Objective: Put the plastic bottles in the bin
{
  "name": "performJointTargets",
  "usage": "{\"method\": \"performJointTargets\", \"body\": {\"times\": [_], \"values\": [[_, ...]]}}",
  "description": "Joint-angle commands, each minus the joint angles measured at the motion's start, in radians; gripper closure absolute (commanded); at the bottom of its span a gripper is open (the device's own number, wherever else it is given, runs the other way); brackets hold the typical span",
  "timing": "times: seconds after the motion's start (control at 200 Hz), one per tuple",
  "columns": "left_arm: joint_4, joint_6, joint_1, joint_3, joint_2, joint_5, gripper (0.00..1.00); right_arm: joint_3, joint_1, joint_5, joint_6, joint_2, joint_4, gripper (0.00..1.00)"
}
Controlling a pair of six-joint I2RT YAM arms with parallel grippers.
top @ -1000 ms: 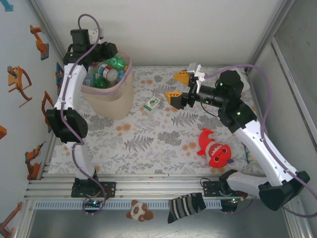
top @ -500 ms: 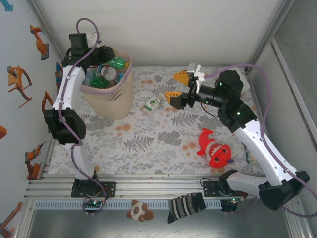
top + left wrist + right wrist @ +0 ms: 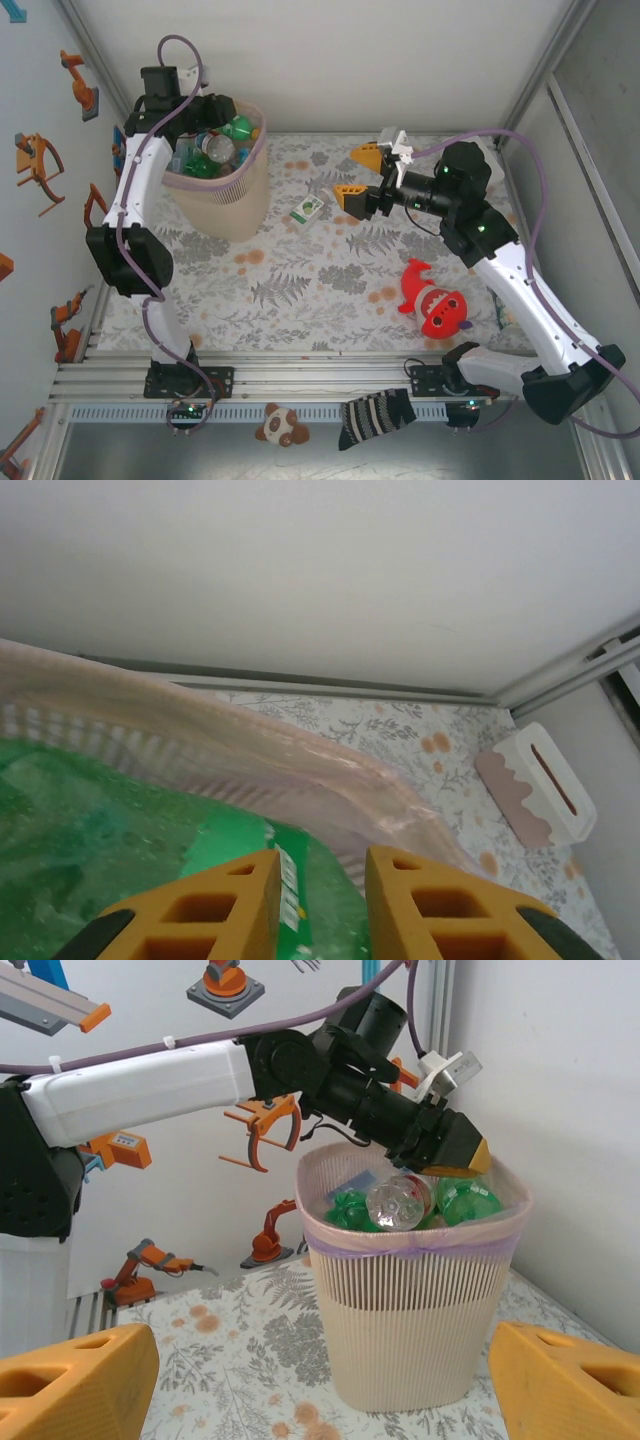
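Left claw (image 3: 322, 868), jaws partly open and empty, hovers over the beige perforated plastic bin (image 3: 410, 1310); its heaped green and clear plastic bottles (image 3: 465, 1200) could spill if nudged.

The left arm's elbow (image 3: 122, 262) has swung out toward the left wall. The left gripper (image 3: 457, 1157) has drawn back slightly over the tall beige plastic bin (image 3: 410, 1300), and the clear and green plastic bottles (image 3: 398, 1202) on top have shifted.
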Motion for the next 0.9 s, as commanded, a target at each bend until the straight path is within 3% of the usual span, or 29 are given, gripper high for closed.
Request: {"method": "performJointTargets", "body": {"times": [0.0, 0.225, 0.506, 0.896], "values": [[-0.06, 0.039, -0.011, 0.002, -0.073, 0.018, 0.72, 0.002, 0.007, 0.009, -0.018, -0.018, 0.016, 0.15], [-0.071, 0.066, -0.021, -0.134, -0.156, -0.008, 0.76, -0.005, 0.007, 0.007, -0.017, -0.023, 0.018, 0.15], [0.045, 0.041, -0.02, -0.337, -0.209, 0.023, 0.8, -0.016, 0.009, 0.004, -0.013, -0.027, 0.023, 0.15], [0.065, 0.029, -0.025, -0.246, -0.269, 0.085, 0.78, -0.012, 0.008, 0.014, -0.016, -0.042, 0.014, 0.16]]}}
